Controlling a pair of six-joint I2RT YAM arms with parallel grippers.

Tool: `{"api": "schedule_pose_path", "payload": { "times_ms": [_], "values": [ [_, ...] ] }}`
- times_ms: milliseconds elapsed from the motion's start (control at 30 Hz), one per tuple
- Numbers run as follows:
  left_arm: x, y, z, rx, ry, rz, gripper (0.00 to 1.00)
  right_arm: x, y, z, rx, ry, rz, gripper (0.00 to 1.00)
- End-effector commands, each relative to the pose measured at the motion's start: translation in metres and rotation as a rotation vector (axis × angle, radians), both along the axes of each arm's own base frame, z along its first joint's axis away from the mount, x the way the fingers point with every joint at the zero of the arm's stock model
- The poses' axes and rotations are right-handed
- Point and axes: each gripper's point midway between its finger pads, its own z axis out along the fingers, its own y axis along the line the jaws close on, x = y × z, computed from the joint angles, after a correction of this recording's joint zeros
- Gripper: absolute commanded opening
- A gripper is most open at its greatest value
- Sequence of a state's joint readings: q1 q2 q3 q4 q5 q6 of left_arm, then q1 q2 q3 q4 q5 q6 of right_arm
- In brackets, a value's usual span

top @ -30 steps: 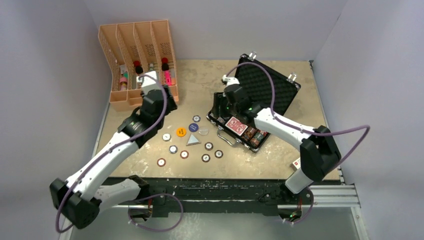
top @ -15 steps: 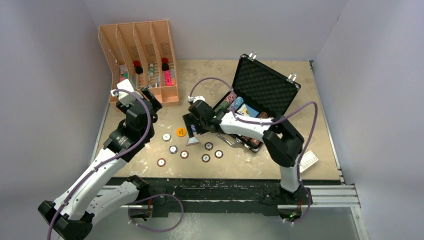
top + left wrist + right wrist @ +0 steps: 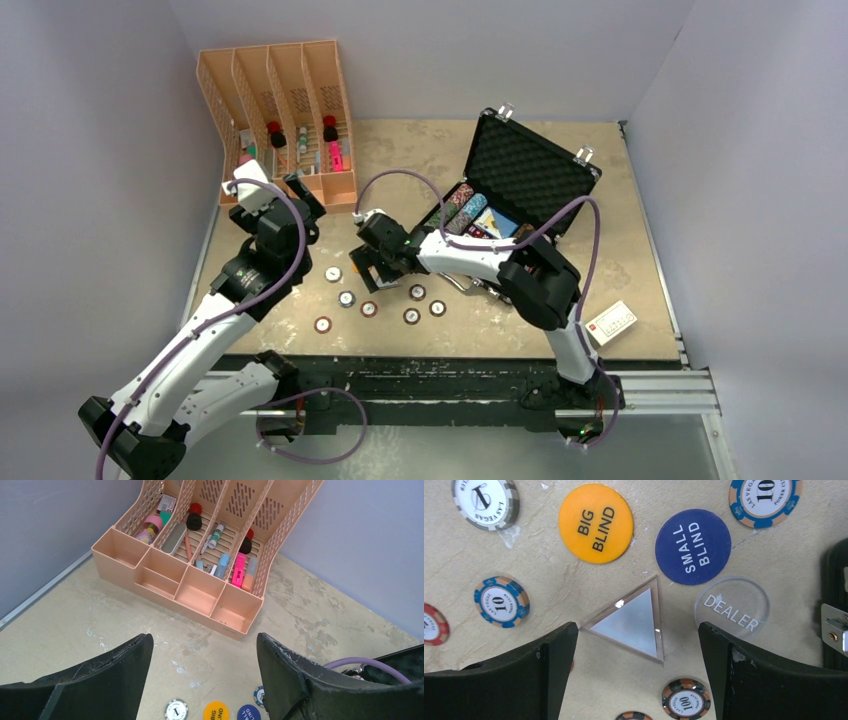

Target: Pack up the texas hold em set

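Observation:
The black briefcase (image 3: 528, 172) stands open at the back right, with rows of coloured chips (image 3: 462, 206) in its foam. Loose chips (image 3: 346, 298) lie on the table left of it. My right gripper (image 3: 368, 268) is open and empty, low over these pieces. In the right wrist view its jaws (image 3: 636, 630) straddle a clear triangle (image 3: 631, 622), with the orange BIG BLIND disc (image 3: 595, 522), blue SMALL BLIND disc (image 3: 693, 546) and clear DEALER disc (image 3: 732, 606) just beyond. My left gripper (image 3: 303, 197) is open and empty (image 3: 202, 639) near the rack. The card deck is hidden.
The orange four-slot rack (image 3: 285, 125) with bottles and pens stands at the back left; it also fills the left wrist view (image 3: 200, 555). A small white card (image 3: 610, 320) lies near the front right edge. Walls close in the left, back and right.
My right gripper has swung left from the briefcase to over the loose discs and chips. My left gripper has drawn back left toward the rack, then held still.

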State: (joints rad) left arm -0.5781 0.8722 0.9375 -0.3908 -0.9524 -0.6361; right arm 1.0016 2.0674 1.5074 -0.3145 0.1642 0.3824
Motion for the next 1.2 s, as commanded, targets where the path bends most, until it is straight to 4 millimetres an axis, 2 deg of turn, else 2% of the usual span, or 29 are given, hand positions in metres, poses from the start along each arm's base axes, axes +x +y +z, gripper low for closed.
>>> {"api": "schedule_pose_path", "payload": {
  "times_ms": [0,400,633,900,1033,1167],
  "values": [
    [-0.001,0.006,0.01,-0.017,-0.031,0.037,0.75,0.0,0.008,0.008,-0.017,-0.015,0.052,0.93],
    [-0.001,0.006,0.009,-0.016,-0.029,0.038,0.76,-0.01,0.013,-0.003,-0.082,-0.015,0.087,0.92],
    [-0.002,0.006,0.009,-0.016,-0.028,0.037,0.76,-0.015,0.01,-0.011,-0.133,-0.023,0.077,0.81],
    [-0.001,0.006,0.009,-0.017,-0.029,0.035,0.76,-0.017,0.006,-0.023,-0.155,0.008,0.024,0.78],
    [-0.001,0.005,0.008,-0.015,-0.026,0.033,0.76,-0.015,0.001,-0.028,-0.185,0.007,-0.013,0.72],
    [-0.001,0.005,0.008,-0.014,-0.024,0.033,0.76,-0.015,-0.004,-0.026,-0.19,-0.001,-0.038,0.59]
  ]
}}
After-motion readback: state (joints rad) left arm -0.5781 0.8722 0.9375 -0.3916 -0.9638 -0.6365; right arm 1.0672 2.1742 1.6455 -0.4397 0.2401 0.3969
